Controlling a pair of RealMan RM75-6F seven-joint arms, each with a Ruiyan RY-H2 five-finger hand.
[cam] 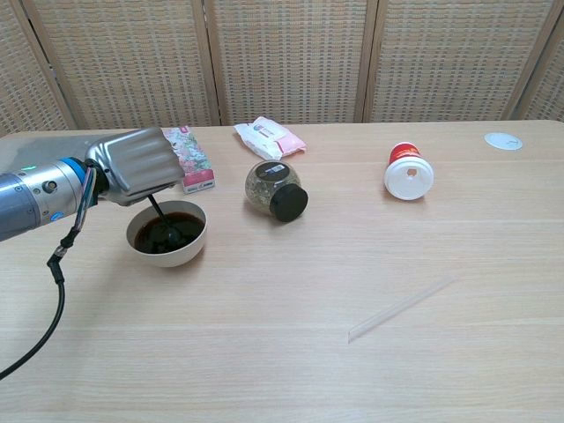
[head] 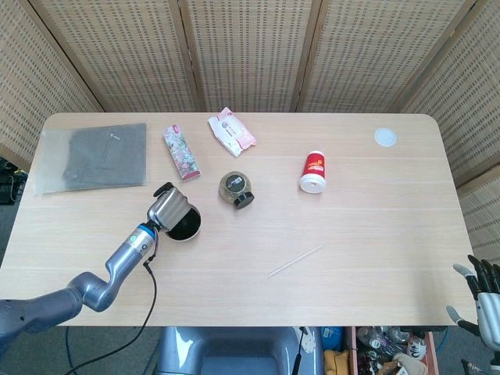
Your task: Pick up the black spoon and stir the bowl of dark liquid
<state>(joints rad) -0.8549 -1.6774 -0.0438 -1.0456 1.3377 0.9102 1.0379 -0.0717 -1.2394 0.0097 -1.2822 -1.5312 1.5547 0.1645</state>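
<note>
A white bowl (cam: 167, 254) of dark liquid (cam: 172, 231) stands on the table's left side; the head view shows the bowl (head: 187, 226) partly under my hand. My left hand (cam: 134, 167) hovers just above the bowl's far left rim and grips the black spoon (cam: 160, 216), whose handle slants down into the liquid. In the head view the left hand (head: 169, 209) covers the spoon. My right hand (head: 483, 295) hangs off the table's front right corner, fingers apart, holding nothing.
A dark-lidded jar (cam: 276, 190) lies right of the bowl. A floral box (cam: 190, 157) and a pink wipes pack (cam: 268, 137) sit behind it. A red cup (cam: 408, 171), a clear straw (cam: 402, 307), a white disc (cam: 503, 140) and a grey bag (head: 95, 155) are also there.
</note>
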